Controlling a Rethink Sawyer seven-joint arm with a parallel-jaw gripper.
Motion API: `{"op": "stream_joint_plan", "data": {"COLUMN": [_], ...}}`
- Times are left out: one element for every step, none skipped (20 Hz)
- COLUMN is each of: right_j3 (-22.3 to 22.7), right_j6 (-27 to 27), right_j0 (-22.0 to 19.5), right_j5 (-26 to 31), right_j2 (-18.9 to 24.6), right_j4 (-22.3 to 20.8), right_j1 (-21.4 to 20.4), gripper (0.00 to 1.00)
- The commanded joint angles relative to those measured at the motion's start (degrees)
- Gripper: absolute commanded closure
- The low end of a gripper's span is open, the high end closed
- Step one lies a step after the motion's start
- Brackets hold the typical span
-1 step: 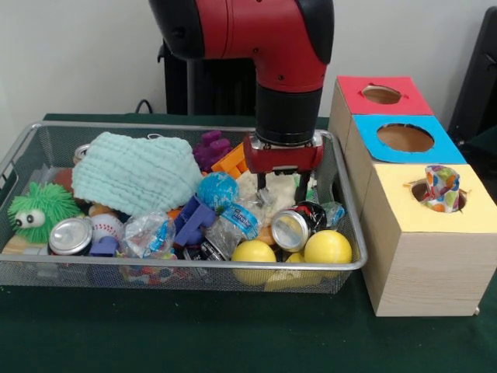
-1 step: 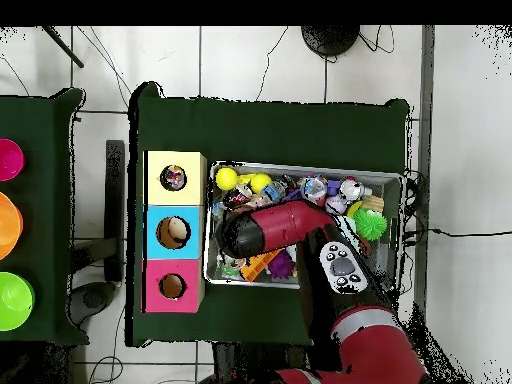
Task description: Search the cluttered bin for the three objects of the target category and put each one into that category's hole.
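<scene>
- Covering the bench (image 1: 78, 342) is a dark green cloth; on it stands a wire mesh bin (image 1: 23, 151), full of clutter.
- Lying in the bin are a pale green knitted cloth (image 1: 136, 175), a green fuzzy toy with eyes (image 1: 39, 211), two yellow balls (image 1: 328, 247), a baseball (image 1: 107, 225), purple blocks (image 1: 192, 221) and two cans on their sides, lids toward the camera (image 1: 291, 230).
- Beside the bin stand three boxes in a row, each with a round hole: yellow (image 1: 435, 214), blue (image 1: 404, 138), red (image 1: 380, 95).
- A colourful wrapped object (image 1: 441, 186) stands upright in the yellow box's hole.
- The pincer (image 1: 281, 183) is low among the clutter, over a pale crumpled object (image 1: 260, 186); whether it grips anything I cannot tell.
</scene>
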Motion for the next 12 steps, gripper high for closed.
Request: {"op": "stream_joint_plan", "data": {"right_j3": [-0.66,-0.16,0.02,0.2,0.13,0.12,0.5,0.55,0.6,0.65,0.84,0.85], "right_j6": [9.31,9.28,8.82,8.36,7.26,5.98,6.3,6.38,6.46,6.54,6.09,6.63], "right_j0": [0.31,0.45,0.46,0.46,0.24,0.0,-0.22,-0.22,-0.21,-0.2,-0.21,0.07], "right_j5": [-5.07,-5.75,-5.69,-5.62,-5.52,-5.57,-6.42,-6.34,-6.27,-6.19,-5.84,-5.1], "right_j2": [-4.44,-5.05,-5.25,-5.46,-5.28,-5.0,-5.09,-5.05,-5.01,-4.98,-4.58,-4.58], "right_j4": [-0.58,-0.69,-0.67,-0.64,-0.92,-1.43,-0.96,-0.8,-0.64,-0.48,-0.4,0.43], "right_j1": [4.63,4.77,4.49,4.22,4.11,4.04,4.04,3.99,3.94,3.89,3.56,3.35], "gripper": [0.0,0.0,0.0,0.0,0.0,0.0,1.0,1.0,1.0,1.0,1.0,1.0]}}
